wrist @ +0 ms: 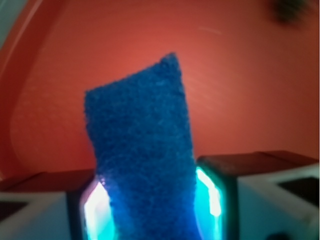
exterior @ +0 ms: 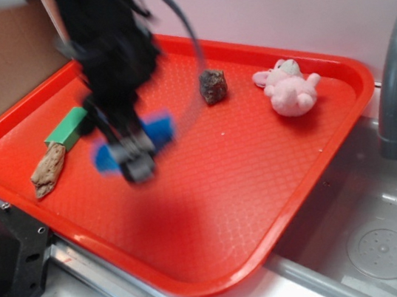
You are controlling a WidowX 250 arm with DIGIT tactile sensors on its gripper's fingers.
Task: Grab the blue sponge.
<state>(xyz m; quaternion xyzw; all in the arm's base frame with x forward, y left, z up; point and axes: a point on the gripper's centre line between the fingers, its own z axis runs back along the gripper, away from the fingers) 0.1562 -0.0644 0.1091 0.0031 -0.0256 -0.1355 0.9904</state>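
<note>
Above the red tray [exterior: 281, 203], my pincer [exterior: 133, 152] has the blue sponge [exterior: 157, 128] clamped between its pads, one end jutting out past the fingers [wrist: 222, 197] in the wrist view, so the grab itself looks done. Whether the sponge is fully clear of the tray I cannot tell through the motion blur; the green block [exterior: 68, 128] and pink plush toy [exterior: 290, 88] lie untouched.

Open tray [exterior: 216, 213] floor lies front and right of the gripper [exterior: 134, 158]; green block [exterior: 66, 128] and brown piece [exterior: 48, 169] crowd its left.
</note>
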